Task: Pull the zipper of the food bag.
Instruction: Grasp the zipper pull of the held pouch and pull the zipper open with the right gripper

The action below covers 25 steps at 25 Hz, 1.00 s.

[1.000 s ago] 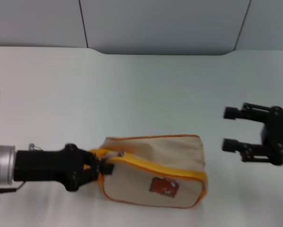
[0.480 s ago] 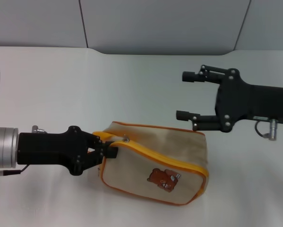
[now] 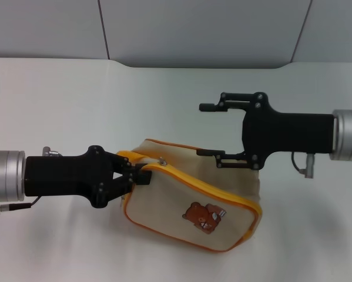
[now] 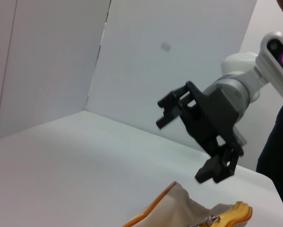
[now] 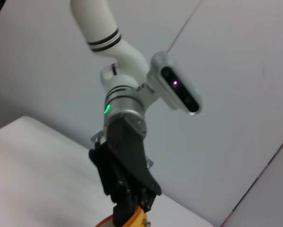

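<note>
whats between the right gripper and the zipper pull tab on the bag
Nothing: in the head view, the open right gripper hovers over the food bag, only bare canvas between it and the zipper pull.

Your head view looks down on the food bag (image 3: 193, 205); each wrist view looks across it, close, at the opposite gripper.

Cream food bag (image 3: 187, 202) w/ yellow-orange zipper (image 3: 214, 189), brown bear print (image 3: 205, 217); black grippers.

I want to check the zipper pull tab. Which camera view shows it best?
The head view: the silver pull tab sits plainly on the zipper of the food bag. The left wrist view catches it only at the frame's edge; so does the right wrist view.
</note>
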Available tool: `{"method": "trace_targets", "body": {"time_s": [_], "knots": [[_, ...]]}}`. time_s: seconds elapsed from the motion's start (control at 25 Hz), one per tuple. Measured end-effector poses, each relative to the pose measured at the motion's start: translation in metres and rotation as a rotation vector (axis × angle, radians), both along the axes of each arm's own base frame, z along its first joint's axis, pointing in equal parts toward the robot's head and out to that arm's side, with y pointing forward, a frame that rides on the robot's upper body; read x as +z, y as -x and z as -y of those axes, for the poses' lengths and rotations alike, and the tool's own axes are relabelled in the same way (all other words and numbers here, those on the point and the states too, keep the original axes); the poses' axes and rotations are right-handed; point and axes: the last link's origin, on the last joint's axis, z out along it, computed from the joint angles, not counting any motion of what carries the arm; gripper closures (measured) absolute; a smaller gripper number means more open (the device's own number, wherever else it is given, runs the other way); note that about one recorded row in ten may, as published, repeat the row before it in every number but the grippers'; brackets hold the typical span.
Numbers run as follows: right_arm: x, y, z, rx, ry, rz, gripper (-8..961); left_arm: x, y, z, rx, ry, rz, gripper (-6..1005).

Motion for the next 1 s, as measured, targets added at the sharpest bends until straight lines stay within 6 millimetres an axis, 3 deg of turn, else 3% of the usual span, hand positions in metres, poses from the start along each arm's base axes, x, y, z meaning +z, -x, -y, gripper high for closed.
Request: {"method": "trace_targets", "body": {"time_s": [0.16,0.36,1.0], "knots": [[-0.013,0.003,-0.002,0.074,-0.036,0.048,302,-0.002,-0.002,0.0,0.002,0.003,0.009,935],[-0.025,0.006,-0.003,0.132,-0.062,0.069,431,-0.005,-0.004,0.001,0.001,0.003,0.018,935],[-0.041,0.017,0.006,0.234,-0.035,0.071,485,-0.001,-0.004,0.003,0.009,0.005,0.041,937]]}}
